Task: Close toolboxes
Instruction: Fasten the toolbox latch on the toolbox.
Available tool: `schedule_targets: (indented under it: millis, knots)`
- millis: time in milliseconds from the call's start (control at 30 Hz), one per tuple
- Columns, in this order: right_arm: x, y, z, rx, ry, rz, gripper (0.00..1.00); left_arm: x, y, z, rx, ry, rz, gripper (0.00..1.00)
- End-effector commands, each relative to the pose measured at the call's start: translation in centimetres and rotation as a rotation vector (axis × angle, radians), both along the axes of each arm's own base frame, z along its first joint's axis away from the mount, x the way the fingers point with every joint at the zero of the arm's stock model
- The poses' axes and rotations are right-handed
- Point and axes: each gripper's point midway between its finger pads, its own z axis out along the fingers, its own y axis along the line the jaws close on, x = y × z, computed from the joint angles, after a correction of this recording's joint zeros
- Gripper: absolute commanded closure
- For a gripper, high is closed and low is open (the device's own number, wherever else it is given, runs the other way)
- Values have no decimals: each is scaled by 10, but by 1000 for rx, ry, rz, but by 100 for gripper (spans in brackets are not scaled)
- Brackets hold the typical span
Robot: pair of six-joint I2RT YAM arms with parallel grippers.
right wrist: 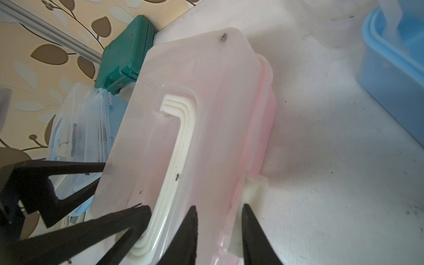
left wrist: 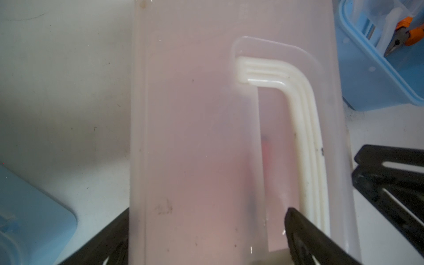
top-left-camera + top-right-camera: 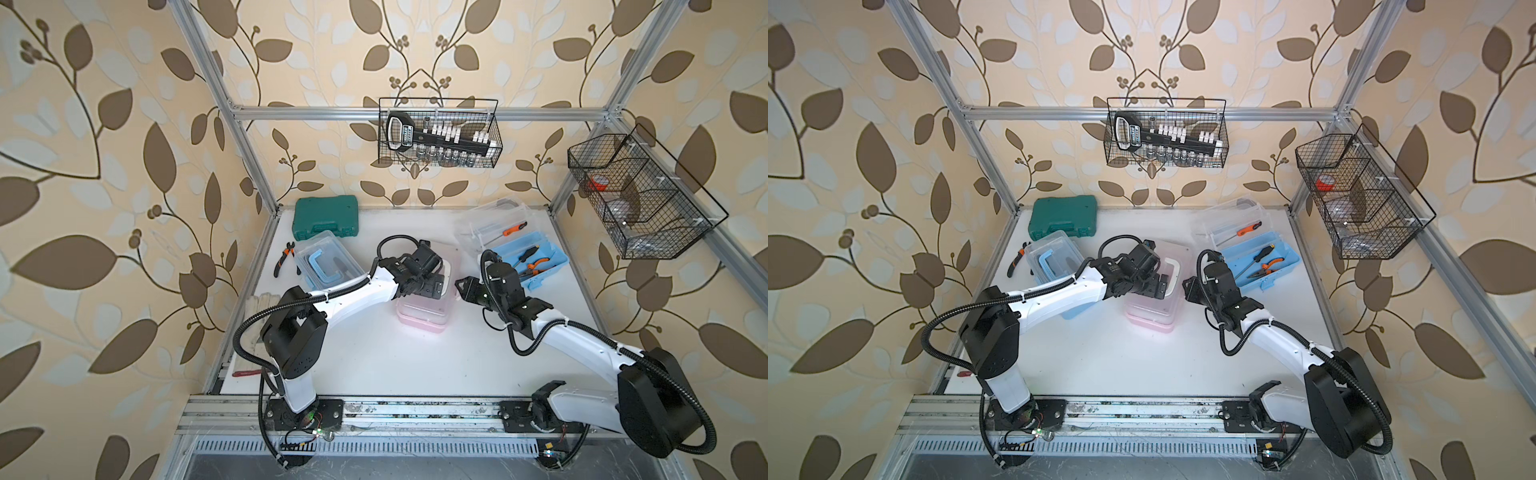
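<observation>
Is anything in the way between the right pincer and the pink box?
Nothing visible. The right pincer is at the pink box, its tips right by the white clip on the box's side. The left pincer is above the lid, not between them.

Pink toolbox (image 3: 419,326), white handle (image 2: 307,137). Lidded toolbox (image 3: 322,266) and open toolbox (image 3: 540,266) light blue. Case (image 3: 325,216) dark green. Bench (image 3: 395,361) white. Wallpaper (image 3: 124,166) beige, brown leaf pattern. Pliers (image 3: 284,257) orange-black.
</observation>
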Motion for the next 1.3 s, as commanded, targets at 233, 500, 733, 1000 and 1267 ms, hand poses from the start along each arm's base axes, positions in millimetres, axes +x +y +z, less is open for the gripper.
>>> schedule_targets:
  millis: [233,500,733,1000,1267]
  knots:
    - [3,21,15,84,-61,68,69,-14,3,-17,52,59,-46,1]
    - [4,-8,31,-3,-87,-21,69,-14,3,-17,54,58,-46,1]
    - [1,-50,6,7,-17,-95,76,-13,2,-20,60,65,-48,1]
    - [-7,-55,-33,14,61,-82,85,-13,3,-21,64,65,-45,1]
    - [-5,-37,-37,72,47,-9,86,-14,3,-21,66,69,-46,1]
